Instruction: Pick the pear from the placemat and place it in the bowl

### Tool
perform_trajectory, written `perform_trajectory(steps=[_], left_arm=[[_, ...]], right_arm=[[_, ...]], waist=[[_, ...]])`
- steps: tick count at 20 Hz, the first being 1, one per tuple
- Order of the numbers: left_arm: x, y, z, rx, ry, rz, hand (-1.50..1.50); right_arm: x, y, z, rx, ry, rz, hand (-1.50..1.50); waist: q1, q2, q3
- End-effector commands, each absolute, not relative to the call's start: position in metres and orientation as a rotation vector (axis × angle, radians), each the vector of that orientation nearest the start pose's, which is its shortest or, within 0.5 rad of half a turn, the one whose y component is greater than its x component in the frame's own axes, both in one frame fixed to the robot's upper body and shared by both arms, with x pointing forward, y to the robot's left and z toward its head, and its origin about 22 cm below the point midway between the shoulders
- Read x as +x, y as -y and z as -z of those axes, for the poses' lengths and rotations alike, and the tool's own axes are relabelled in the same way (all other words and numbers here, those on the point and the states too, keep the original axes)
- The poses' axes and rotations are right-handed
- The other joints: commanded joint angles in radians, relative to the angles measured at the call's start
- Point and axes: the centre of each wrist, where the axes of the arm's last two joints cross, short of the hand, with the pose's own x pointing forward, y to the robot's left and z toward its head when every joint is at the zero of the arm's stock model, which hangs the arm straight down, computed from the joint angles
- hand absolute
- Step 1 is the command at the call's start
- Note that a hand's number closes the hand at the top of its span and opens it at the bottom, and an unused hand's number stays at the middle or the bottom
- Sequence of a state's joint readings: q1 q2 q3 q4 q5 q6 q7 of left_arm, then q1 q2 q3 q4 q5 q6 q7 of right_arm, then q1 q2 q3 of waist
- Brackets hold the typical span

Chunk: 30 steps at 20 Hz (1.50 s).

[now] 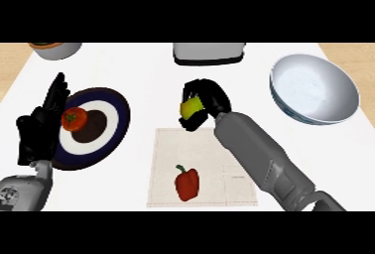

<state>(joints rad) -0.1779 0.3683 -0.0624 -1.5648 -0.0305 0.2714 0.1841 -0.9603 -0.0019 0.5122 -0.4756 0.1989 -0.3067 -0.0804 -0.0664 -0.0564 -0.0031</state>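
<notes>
Right hand (210, 95) is clenched round the pear (192, 107), its black fingers curling over the fruit from above and the thumb coming up from below. Its grey forearm runs down to the view's 5 o'clock corner, crossing the right side of the placemat (165, 149).

Only part of the pear shows between the fingers: a small yellow-green patch with smooth skin, brighter yellow at its left. Stem and full outline are hidden by the hand. The fruit sits close to the view's centre, slightly toward 12 o'clock, just past the placemat's far edge. How high it is above the table (147, 69) cannot be told.

From the pear, the bowl (316, 84) lies at about 2 o'clock, well apart; it is pale grey-white, wide and tilted in the view.

On the placemat, at 6 o'clock from the pear, a red pepper (187, 183) lies with its green stem pointing away.

At 9 o'clock stands a plate (119, 106) with a dark blue rim, a white ring and a dark centre, carrying a tomato (75, 119). Left hand (38, 130) is released, fingers straight and pointing up, resting at the plate's left edge.

At 12 o'clock a grey box-shaped appliance (209, 52) sits by the table's far edge, and at 10 o'clock a pale cup (57, 50).
</notes>
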Motion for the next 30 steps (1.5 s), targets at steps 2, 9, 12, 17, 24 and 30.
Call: perform_trajectory(steps=[2,9,12,17,24,30], left_arm=[[0.275,-0.29,-0.061,0.462,1.567,0.111,0.0],[0.271,-0.298,-0.068,0.475,1.563,0.114,0.0],[0.263,-0.285,-0.059,0.446,1.586,0.104,0.0],[0.283,-0.286,-0.073,0.446,1.611,0.104,0.0],[0.278,-0.258,-0.078,0.419,1.652,0.13,0.0],[0.276,-0.273,-0.078,0.392,1.652,0.162,0.0]], right_arm=[[0.388,0.048,-0.041,-0.487,1.592,-0.668,1.5],[0.385,0.041,-0.08,-0.679,1.594,-0.502,1.5],[0.38,0.084,-0.078,-0.749,1.568,-0.449,1.5],[0.366,0.145,-0.104,-0.825,1.61,-0.28,1.5],[0.356,0.256,-0.127,-1.052,1.604,-0.215,1.5],[0.36,0.314,-0.111,-1.232,1.52,-0.263,1.5]], waist=[[-0.017,-0.006,-0.001],[-0.03,0.007,0.001],[-0.018,0.02,0.002],[-0.002,0.038,0.002],[0.053,0.054,0.003],[0.07,0.056,0.003]])
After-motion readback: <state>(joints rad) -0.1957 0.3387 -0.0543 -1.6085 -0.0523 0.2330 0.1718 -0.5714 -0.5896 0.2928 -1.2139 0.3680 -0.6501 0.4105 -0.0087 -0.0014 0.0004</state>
